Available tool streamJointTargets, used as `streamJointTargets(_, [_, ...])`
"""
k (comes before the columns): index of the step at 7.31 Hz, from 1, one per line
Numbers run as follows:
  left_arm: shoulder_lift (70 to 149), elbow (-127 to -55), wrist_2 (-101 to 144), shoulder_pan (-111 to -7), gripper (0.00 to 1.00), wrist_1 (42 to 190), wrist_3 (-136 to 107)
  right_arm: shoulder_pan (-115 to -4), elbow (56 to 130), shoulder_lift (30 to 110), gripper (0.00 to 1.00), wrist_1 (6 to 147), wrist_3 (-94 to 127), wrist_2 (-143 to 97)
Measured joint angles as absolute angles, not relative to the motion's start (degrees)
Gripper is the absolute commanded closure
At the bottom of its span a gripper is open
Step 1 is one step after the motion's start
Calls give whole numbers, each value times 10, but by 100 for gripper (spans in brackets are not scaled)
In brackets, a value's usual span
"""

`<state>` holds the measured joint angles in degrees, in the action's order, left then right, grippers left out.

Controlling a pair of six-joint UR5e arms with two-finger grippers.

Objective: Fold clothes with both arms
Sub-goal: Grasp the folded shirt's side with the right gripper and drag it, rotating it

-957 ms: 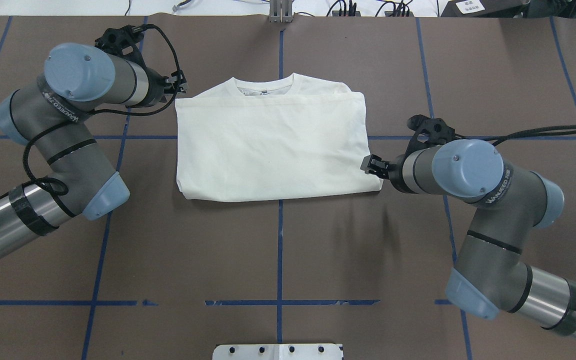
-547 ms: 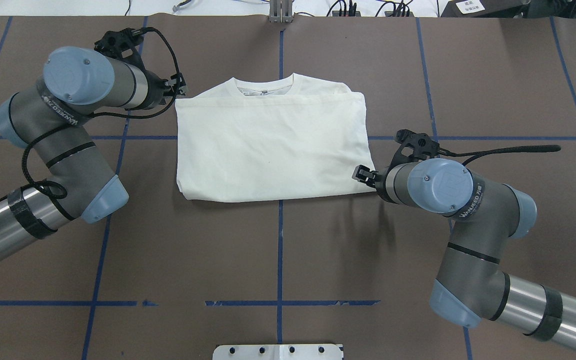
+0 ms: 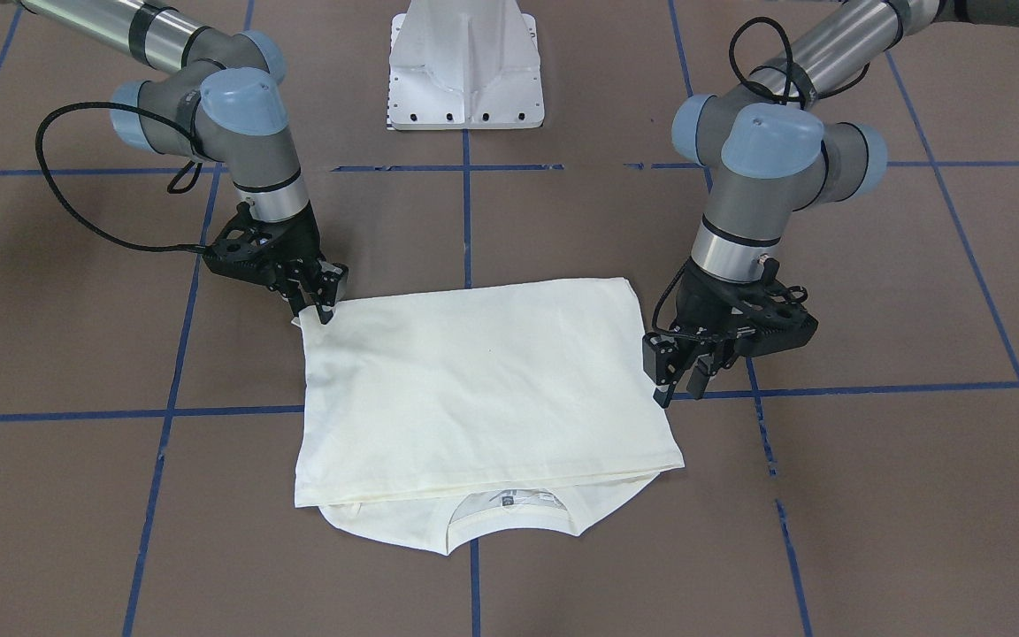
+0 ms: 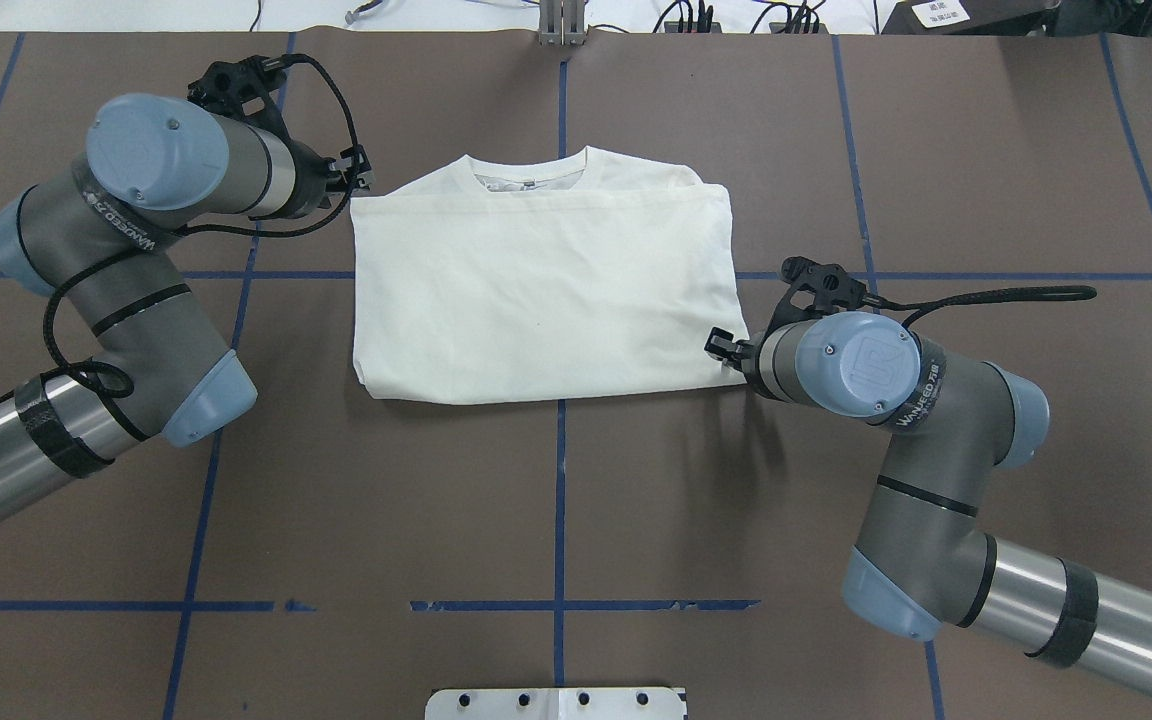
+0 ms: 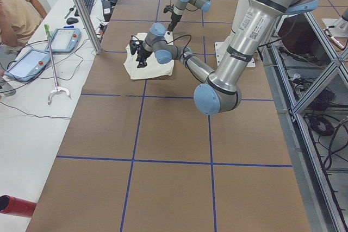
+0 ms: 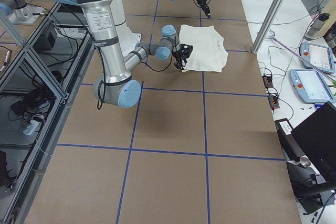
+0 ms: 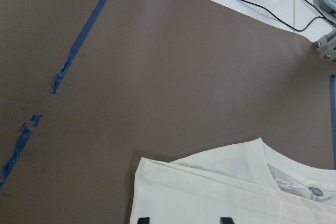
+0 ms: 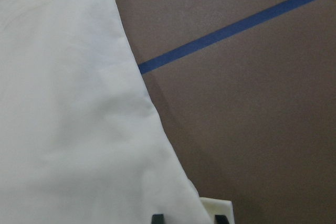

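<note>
- The right arm [image 4: 856,365] was the one doing stuff: over the last second its elbow swung in toward the middle of the table [image 4: 556,500]. The right gripper [image 4: 721,348] crept inward onto the shirt's [image 4: 546,290] near right corner.
- The left arm [image 4: 156,160] pretty much hadn't budged in that time, and the shirt hadn't shifted either.
- The right gripper was not clamped on anything. Its wrist cam showed the two fingertips [image 8: 157,217] apart, with the very tip of that shirt corner lying between them.
- From the front it was pointing down, right at the cloth's corner, and a little bit of fabric stuck out beside it.
- The left gripper [image 4: 356,172] was spread wide too, holding nothing. Its fingertips [image 7: 143,220] sat well apart over the shirt's far left corner, just beside the collar [image 4: 531,165].
- It was hovering clear of the cloth, not touching it.
- The shirt lay flat in the middle of the table, folded into a rough rectangle with a plain cream side up. The collar end peeked out from under the folded layer on the side away from the robot.
- It sat across the blue tape [image 4: 558,480] cross, between the two grippers.
- In the side views both grippers were too small to judge.
</note>
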<state>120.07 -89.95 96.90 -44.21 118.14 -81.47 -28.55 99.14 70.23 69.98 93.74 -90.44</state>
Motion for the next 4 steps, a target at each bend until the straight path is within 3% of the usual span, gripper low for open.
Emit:
streamJointTargets(2, [1201,-900,969,-442,46,1181,-815,-286,1005,722,100,699,940,-904])
streamJointTargets(4, [1201,-900,970,-442,46,1181,-814,-282,1077,774,100,699,950,-917])
